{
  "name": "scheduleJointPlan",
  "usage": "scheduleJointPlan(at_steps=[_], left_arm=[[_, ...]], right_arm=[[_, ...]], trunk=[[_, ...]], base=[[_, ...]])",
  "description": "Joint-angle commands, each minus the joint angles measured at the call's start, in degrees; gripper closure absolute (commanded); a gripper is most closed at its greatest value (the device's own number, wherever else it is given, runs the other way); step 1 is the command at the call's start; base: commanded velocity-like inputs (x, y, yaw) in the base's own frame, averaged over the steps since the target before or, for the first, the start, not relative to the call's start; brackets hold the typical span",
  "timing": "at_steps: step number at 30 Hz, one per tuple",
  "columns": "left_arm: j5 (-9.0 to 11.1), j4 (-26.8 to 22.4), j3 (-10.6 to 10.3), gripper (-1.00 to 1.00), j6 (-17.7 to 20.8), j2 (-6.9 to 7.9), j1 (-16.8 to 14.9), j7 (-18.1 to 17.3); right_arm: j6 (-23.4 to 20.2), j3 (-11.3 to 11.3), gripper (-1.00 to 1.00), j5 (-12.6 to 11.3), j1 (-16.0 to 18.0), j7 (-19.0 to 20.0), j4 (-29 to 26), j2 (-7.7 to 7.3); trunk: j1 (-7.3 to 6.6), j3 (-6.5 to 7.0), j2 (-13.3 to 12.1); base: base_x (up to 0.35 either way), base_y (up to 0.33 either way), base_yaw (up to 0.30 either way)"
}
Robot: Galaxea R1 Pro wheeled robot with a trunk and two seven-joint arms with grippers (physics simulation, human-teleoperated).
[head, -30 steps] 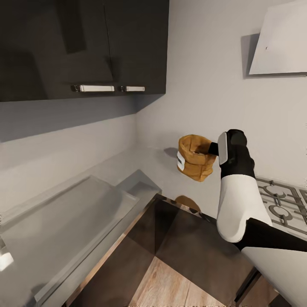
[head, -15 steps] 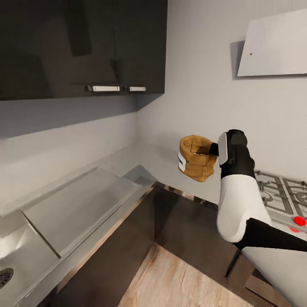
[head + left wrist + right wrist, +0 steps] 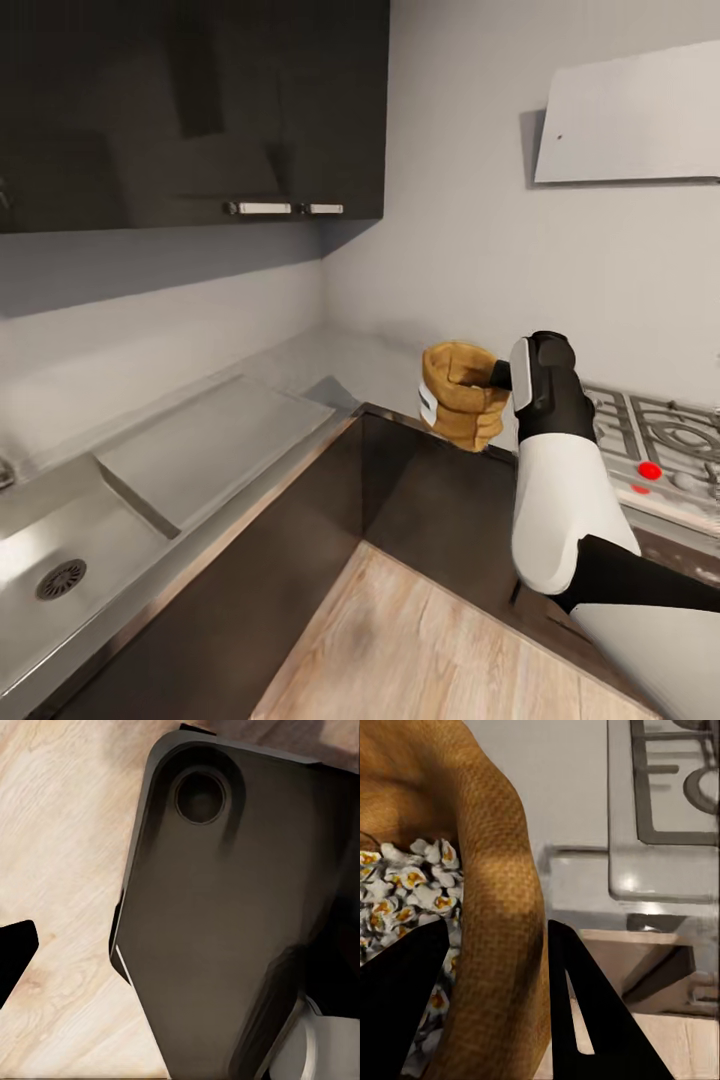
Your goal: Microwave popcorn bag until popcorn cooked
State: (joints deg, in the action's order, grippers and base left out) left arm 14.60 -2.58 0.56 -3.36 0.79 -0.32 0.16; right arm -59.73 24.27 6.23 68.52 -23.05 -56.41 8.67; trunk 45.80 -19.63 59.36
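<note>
Right gripper (image 3: 497, 375) clamps popcorn bag (image 3: 459, 394) rim, 1 finger inside, held above countertop (image 3: 330, 365) corner nr hob (image 3: 655, 440). Popcorn (image 3: 409, 889) looks white, popped. Left gripper state: can't tell

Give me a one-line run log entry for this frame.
phase: carrying | right gripper: shut on popcorn bag rim | bag: airborne, upright, popcorn inside | near: gas hob | left gripper: partly in view

The white label on the popcorn bag (image 3: 460, 405) cannot be read.
</note>
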Motion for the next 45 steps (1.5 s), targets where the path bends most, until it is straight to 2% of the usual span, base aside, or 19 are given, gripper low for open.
scheduleJointPlan(at_steps=[1, 4, 13, 16, 21, 23, 24, 27, 31, 35, 40, 45], left_arm=[[0.17, 0.04, 0.00, -1.00, -0.16, 0.00, -0.03, 0.02], [0.17, 0.03, -0.03, -1.00, -0.16, 0.00, -0.03, 0.02], [0.17, 0.03, -0.03, -1.00, -0.16, 0.00, -0.03, 0.02], [0.17, 0.06, -0.03, -1.00, -0.16, 0.00, -0.03, 0.02], [0.17, 0.10, -0.05, -1.00, -0.16, 0.00, -0.03, 0.02], [0.17, 0.12, -0.09, -1.00, -0.16, 0.00, -0.03, 0.02], [0.13, 0.12, -0.11, -1.00, -0.16, 0.00, -0.03, 0.02], [0.10, 0.12, -0.13, -1.00, -0.16, 0.03, -0.03, 0.02], [0.09, 0.12, -0.20, -1.00, -0.16, 0.08, -0.03, 0.02], [0.16, 0.12, -0.20, -1.00, -0.16, 0.09, -0.03, 0.02], [0.17, 0.12, -0.14, -1.00, -0.16, 0.09, -0.03, 0.02], [0.17, 0.12, -0.02, -1.00, -0.16, 0.09, -0.03, 0.02]], right_arm=[[-0.27, 0.15, 1.00, 0.49, -0.01, 0.29, -0.15, 0.01], [-0.27, 0.08, 1.00, 0.45, -0.13, 0.36, -2.15, -0.03], [-0.27, 0.16, 1.00, 0.64, -0.63, 0.34, -2.76, -0.04], [-0.27, 0.17, 1.00, 0.40, -2.74, 0.42, -4.23, -0.02], [-0.27, 0.17, 1.00, -0.12, -8.88, 0.63, -9.40, -0.12], [-0.27, 0.17, 1.00, -0.15, -11.05, 0.77, -9.80, -1.04], [-0.27, 0.17, 1.00, -0.17, -13.25, 1.89, -9.88, -2.25], [-0.27, 0.17, 1.00, -0.17, -16.18, 4.24, -9.46, -3.42], [-0.27, 0.20, 1.00, -0.16, -19.25, 4.74, -8.50, -4.39], [-0.27, 0.32, 1.00, 0.04, -20.11, 4.83, -4.09, -5.04], [-0.27, 0.34, 1.00, -0.13, -20.18, 6.49, 2.20, -6.82], [0.26, 0.62, 1.00, -0.05, -20.22, 8.62, 2.82, -7.33]], trunk=[[-0.03, -0.07, 0.06], [-0.03, -0.07, 0.06], [-0.03, -0.07, 0.06], [-0.03, -0.07, 0.06], [-0.03, -0.07, 0.06], [-0.03, -0.07, 0.06], [-0.03, -0.07, 0.06], [-0.03, -0.07, 0.06], [-0.03, -0.07, 0.06], [-0.03, -0.07, 0.06], [-0.03, -0.07, 0.06], [-0.03, -0.07, 0.06]], base=[[-0.348, 0.000, 0.000], [-0.348, 0.000, 0.000], [-0.348, 0.000, 0.000], [-0.348, 0.000, 0.000], [-0.348, 0.000, 0.000], [-0.348, 0.000, 0.000], [-0.348, 0.000, 0.000], [-0.347, 0.000, 0.000], [-0.209, 0.000, 0.000], [-0.021, 0.000, 0.000], [-0.001, 0.000, 0.000], [0.000, 0.000, 0.000]])
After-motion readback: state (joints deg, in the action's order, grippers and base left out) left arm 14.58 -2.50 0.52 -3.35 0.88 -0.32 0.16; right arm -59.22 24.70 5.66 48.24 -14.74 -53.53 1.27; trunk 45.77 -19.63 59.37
